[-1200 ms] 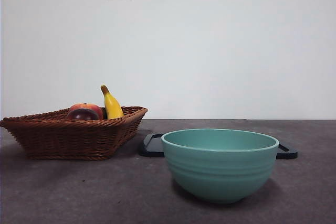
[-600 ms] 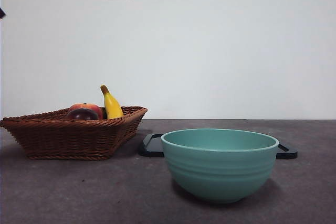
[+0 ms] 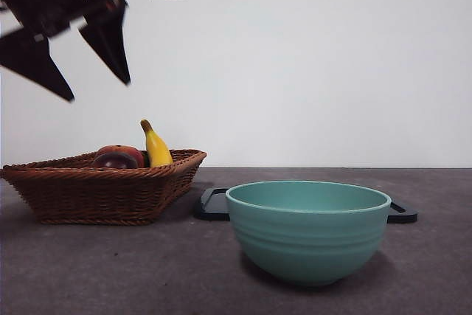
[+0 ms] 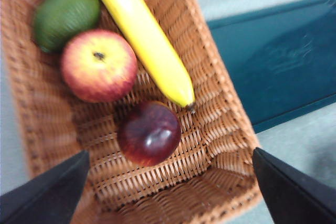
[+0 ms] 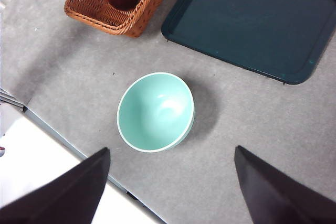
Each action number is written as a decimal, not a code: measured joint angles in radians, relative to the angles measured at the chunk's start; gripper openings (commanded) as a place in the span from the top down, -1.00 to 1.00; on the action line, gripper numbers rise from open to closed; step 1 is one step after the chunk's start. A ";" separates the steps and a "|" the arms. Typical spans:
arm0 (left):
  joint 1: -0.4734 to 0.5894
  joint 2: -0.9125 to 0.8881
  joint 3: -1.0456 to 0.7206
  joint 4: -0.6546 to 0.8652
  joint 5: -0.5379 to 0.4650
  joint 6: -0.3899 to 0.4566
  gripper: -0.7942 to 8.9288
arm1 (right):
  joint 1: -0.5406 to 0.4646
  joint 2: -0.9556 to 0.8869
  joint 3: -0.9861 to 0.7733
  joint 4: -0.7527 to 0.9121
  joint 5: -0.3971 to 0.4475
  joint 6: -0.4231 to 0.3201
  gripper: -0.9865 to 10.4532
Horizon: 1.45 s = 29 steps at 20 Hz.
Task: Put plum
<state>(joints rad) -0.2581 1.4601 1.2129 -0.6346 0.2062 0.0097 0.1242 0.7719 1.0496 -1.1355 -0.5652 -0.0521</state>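
Left wrist view | left pincer [image 4: 168,192] released over plum [image 4: 149,133] — front view half-hides it

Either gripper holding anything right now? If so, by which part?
Nothing held. Left gripper hangs open above the basket, plum untouched inside; right gripper part open, high and off to the side of the bowl.

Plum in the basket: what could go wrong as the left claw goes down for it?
1. The plum lies near the banana tip and close to the red-orange fruit; the open left claw could nudge either.
2. The plum sits near the basket wall, so a jaw may catch the wicker.
3. It is smooth and glossy, so it might slip.
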 measured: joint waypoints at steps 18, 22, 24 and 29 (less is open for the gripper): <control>-0.035 0.291 0.002 0.138 -0.074 0.031 -0.18 | 0.000 0.000 0.000 0.000 0.000 0.005 0.17; -0.035 0.316 0.004 0.136 -0.078 0.045 -0.16 | 0.000 0.000 0.000 0.000 0.000 0.005 0.17; -0.035 0.317 0.004 0.136 -0.078 0.050 0.04 | 0.000 0.000 0.000 0.000 0.000 0.005 0.17; -0.035 0.317 0.004 0.129 -0.078 0.052 0.16 | 0.000 0.000 0.000 0.000 0.000 0.005 0.17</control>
<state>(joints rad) -0.2928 1.7775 1.2167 -0.5056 0.1280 0.0616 0.1242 0.7719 1.0496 -1.1355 -0.5652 -0.0475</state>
